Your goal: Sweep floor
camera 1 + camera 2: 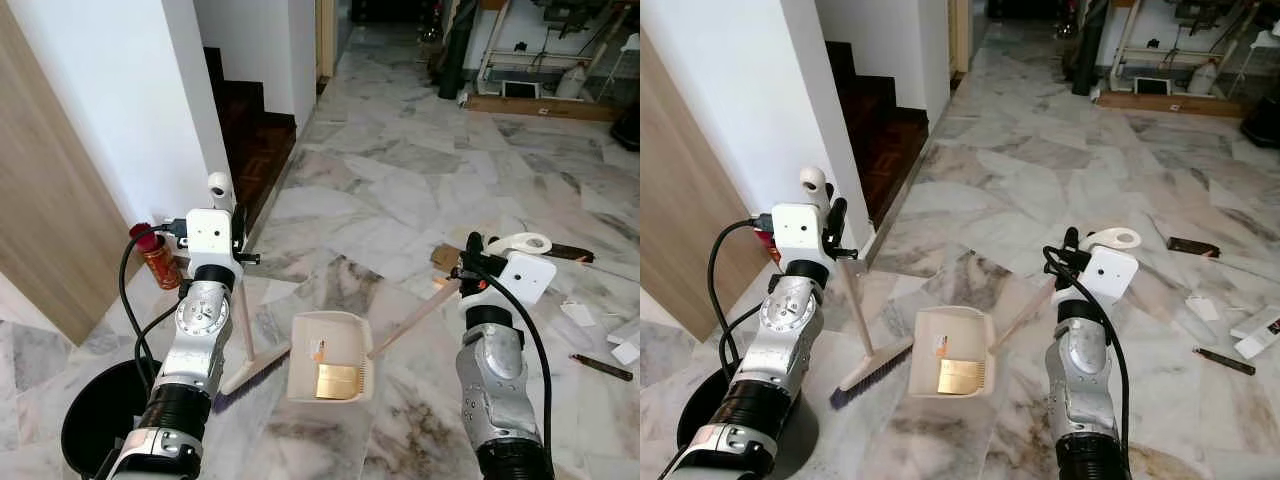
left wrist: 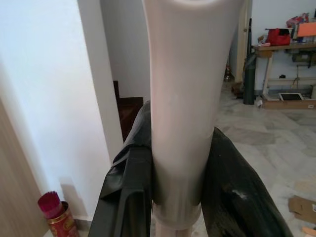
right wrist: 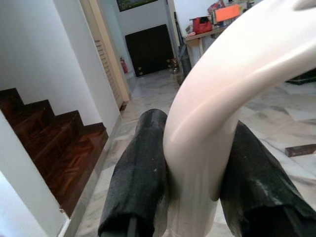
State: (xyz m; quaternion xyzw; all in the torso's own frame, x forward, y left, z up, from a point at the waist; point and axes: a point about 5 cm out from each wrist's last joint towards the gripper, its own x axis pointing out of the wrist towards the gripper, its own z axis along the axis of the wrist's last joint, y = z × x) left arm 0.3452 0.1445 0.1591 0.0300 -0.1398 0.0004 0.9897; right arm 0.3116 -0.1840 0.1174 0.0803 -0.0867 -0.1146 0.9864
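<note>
I have both silver arms raised in front of the torso, forearms reaching toward 12 o'clock with the wrists held high. My left end effector sits at about 10 o'clock, its two black fingers clamped tight on either side of a pale handle. My right end effector sits at about 2 o'clock, its fingers likewise pressed against a curved white handle. Black cables loop along each forearm.

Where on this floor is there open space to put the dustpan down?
Bare marble lies ahead of the dustpan, toward the stairs. It is crowded on the robot's right, with scraps and cardboard, and on its left by the bin.
</note>
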